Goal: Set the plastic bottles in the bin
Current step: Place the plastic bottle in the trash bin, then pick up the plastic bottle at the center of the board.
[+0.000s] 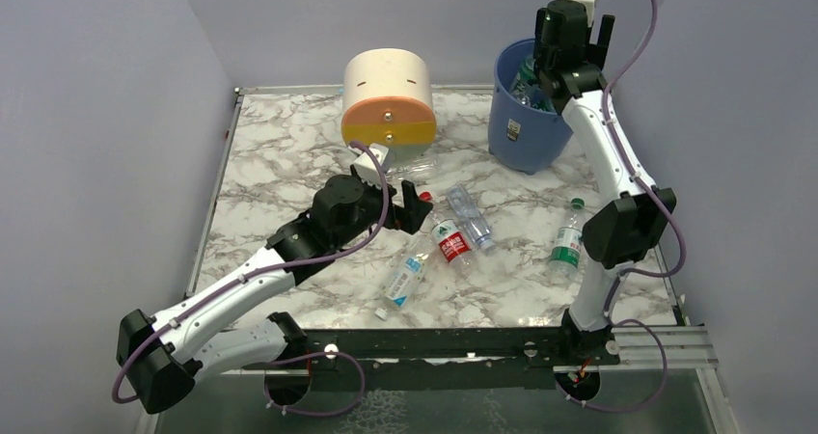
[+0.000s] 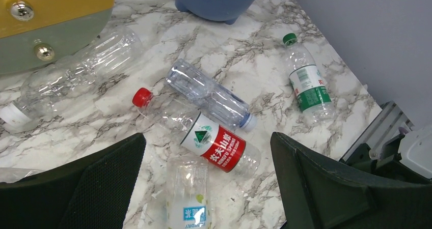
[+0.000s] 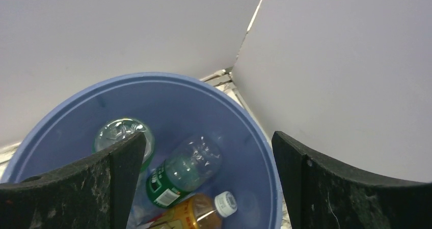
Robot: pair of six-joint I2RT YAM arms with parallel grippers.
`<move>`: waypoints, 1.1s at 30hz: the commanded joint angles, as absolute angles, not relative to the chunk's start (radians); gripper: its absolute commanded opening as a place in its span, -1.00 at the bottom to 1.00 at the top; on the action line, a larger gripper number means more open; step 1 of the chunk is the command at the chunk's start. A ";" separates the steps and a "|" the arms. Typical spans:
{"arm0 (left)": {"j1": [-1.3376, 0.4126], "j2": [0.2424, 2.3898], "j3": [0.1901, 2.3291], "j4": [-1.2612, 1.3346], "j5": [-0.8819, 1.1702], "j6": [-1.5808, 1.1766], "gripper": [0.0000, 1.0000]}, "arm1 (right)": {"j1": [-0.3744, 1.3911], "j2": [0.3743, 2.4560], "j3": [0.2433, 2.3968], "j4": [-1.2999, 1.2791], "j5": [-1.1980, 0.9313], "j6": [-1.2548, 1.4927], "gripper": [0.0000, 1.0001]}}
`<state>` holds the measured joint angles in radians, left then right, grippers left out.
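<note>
My left gripper (image 1: 417, 210) hangs open well above the table, nothing between its fingers. In its wrist view the left gripper (image 2: 206, 155) frames a red-label bottle (image 2: 214, 143) with a red cap and a blue-label bottle (image 2: 187, 198). A clear blue-capped bottle (image 2: 211, 96) and a green-label bottle (image 2: 305, 81) lie farther off. The blue bin (image 1: 526, 116) stands at the back right. Above it my right gripper (image 1: 569, 43) is open and empty. Through the right gripper (image 3: 206, 147) I see the bin's inner wall (image 3: 204, 102), a green-label bottle (image 3: 186, 170), an amber bottle (image 3: 204, 211) and a greenish bottle (image 3: 122, 132) inside.
A cream-and-orange round drawer unit (image 1: 388, 96) stands at the back centre. A large clear bottle (image 2: 76, 71) lies against its front. Purple walls close in the table on the left, back and right. A black rail (image 1: 482, 342) runs along the near edge.
</note>
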<state>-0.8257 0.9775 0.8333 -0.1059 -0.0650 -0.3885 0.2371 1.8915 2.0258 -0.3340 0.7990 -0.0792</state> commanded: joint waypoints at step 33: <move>-0.935 1.725 1.289 -0.096 0.092 -0.502 0.98 | 0.239 1.383 1.703 -0.574 0.320 0.264 0.99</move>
<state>-0.8917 1.6421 1.1828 -0.0330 0.1020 -0.4923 0.2371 1.4288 1.7153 -0.5484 0.3561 0.2436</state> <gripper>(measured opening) 0.989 0.995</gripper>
